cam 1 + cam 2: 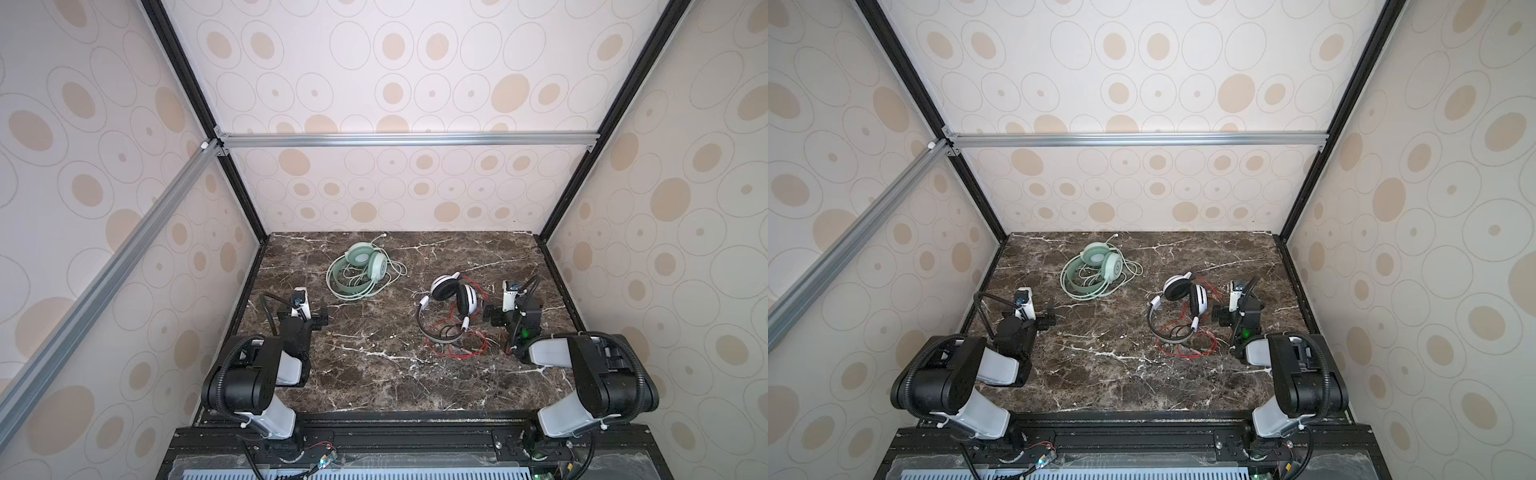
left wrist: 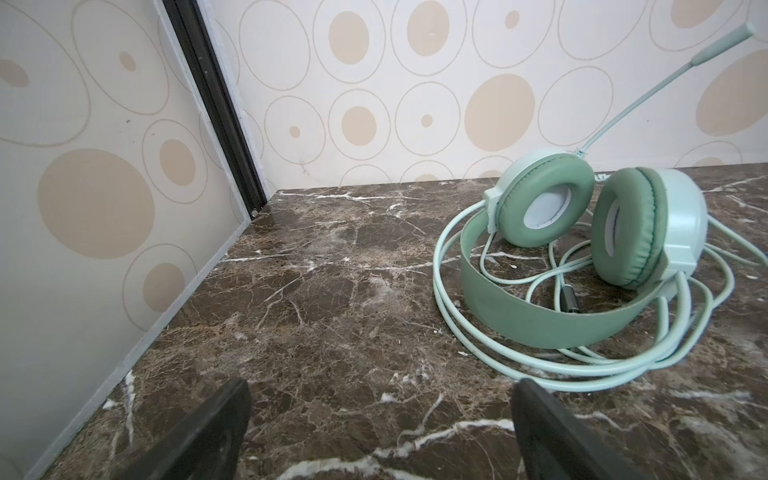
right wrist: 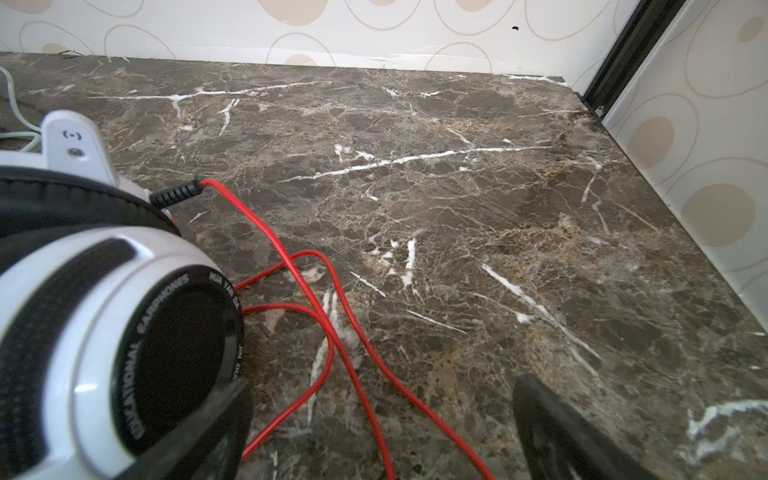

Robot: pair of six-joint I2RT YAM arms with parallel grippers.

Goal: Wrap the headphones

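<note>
The mint-green headphones [image 1: 365, 266] [image 1: 1100, 266] lie at the back left of the marble table, with their pale green cable [image 2: 457, 332] looped loosely around them. My left gripper [image 1: 322, 318] [image 2: 382, 386] is open and empty, low over the table just short of that cable. The white-and-black headphones [image 1: 451, 299] [image 1: 1183, 299] [image 3: 104, 311] sit right of centre, with their red cable [image 1: 461, 349] [image 3: 332, 332] strewn loose. My right gripper [image 1: 488, 316] [image 3: 382, 386] is open beside an earcup. Red strands lie on the table between its fingers, ungripped.
The marble table [image 1: 374, 374] is boxed in by patterned walls on three sides, with black frame posts [image 2: 216, 104] [image 3: 623, 54] at the back corners. The green headset's microphone boom [image 2: 665, 83] sticks up toward the back wall.
</note>
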